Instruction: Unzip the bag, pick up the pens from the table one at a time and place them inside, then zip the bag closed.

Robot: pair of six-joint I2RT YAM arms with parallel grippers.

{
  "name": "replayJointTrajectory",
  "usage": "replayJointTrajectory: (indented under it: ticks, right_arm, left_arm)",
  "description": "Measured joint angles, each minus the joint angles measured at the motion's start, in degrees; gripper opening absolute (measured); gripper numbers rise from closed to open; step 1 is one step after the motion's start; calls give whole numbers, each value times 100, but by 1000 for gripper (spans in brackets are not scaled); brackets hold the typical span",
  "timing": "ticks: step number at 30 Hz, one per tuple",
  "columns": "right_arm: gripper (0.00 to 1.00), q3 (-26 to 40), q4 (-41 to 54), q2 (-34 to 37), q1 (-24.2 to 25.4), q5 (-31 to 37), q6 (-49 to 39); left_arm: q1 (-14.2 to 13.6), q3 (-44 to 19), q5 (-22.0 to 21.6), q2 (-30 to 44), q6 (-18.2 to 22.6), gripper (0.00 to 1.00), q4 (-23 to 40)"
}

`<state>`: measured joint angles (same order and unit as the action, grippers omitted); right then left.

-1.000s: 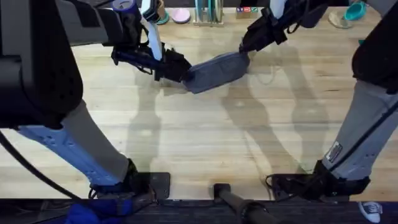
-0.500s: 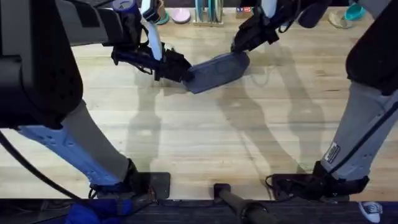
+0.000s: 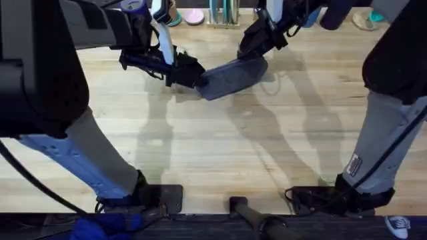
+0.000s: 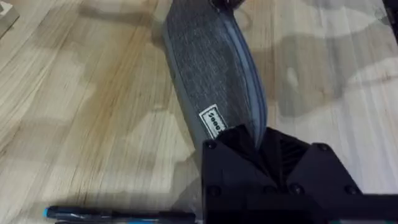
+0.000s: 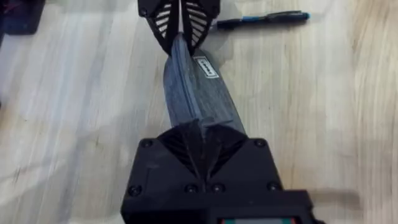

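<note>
Now we pin bag [image 3: 230, 75] mid-table, long axis between grippers: left gripper [image 3: 195, 75] clamped on one end, right gripper [image 5: 198, 144] closed at zipper end; pen [image 5: 261, 18] beside left.

A robotics lab or test bench is suggested. A pale wooden table [image 3: 220, 143] of joined planks is seen, with two robot arms mounted on bases clamped at its near edge, the left base [image 3: 157, 197] and the right base [image 3: 333, 195], and cables are trailed beside them. Along the far edge, small supplies are lined up: a pink round item [image 3: 194, 17], a teal item [image 3: 381, 12] at the far right corner, and a clear holder [image 3: 224, 13].
</note>
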<state>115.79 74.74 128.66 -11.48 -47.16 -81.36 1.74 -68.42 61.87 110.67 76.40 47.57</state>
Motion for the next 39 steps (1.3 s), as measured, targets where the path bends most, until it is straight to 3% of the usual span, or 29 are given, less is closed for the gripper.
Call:
replayJointTrajectory:
  ticks: [39]
  right_arm:
    - [29,2,-520,0,-1181,-4,300]
  left_arm:
    - [0,0,0,0,-2,42,-2]
